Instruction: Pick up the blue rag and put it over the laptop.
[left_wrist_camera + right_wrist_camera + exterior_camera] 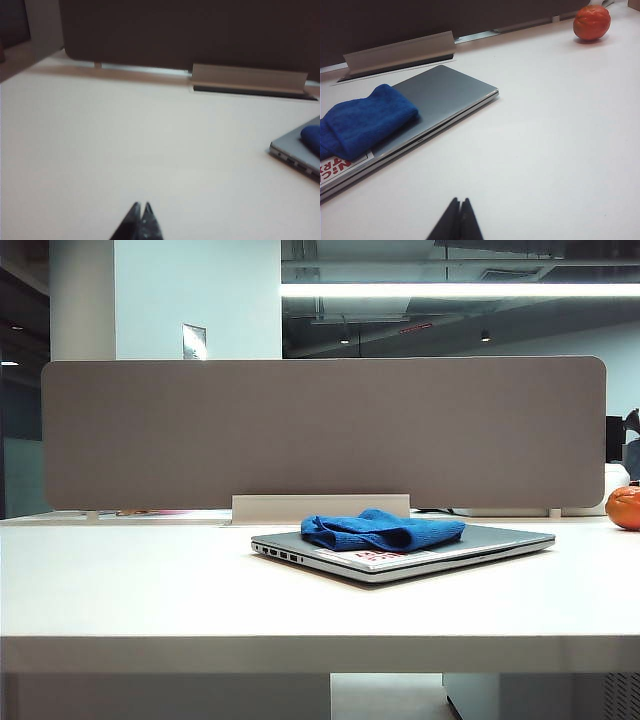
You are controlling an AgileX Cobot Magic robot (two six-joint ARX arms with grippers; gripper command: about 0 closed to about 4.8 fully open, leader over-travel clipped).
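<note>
The blue rag (382, 529) lies bunched on the lid of the closed silver laptop (500, 539) at the middle of the white table; the white sticker with red writing (370, 559) shows at the lid's front. Neither arm appears in the exterior view. In the right wrist view the rag (362, 122) covers one end of the laptop (447, 92), and my right gripper (459, 202) is shut and empty, over bare table well short of it. My left gripper (141, 206) is also shut and empty, far from the laptop's corner (292, 147) and the rag (311, 137) on it.
A grey partition screen (320, 430) with a light base bracket (320, 507) stands along the table's back edge. An orange round fruit (624, 507) sits at the far right, also the fruit (591, 22) in the right wrist view. The table's front edge (320, 640) runs across the exterior view.
</note>
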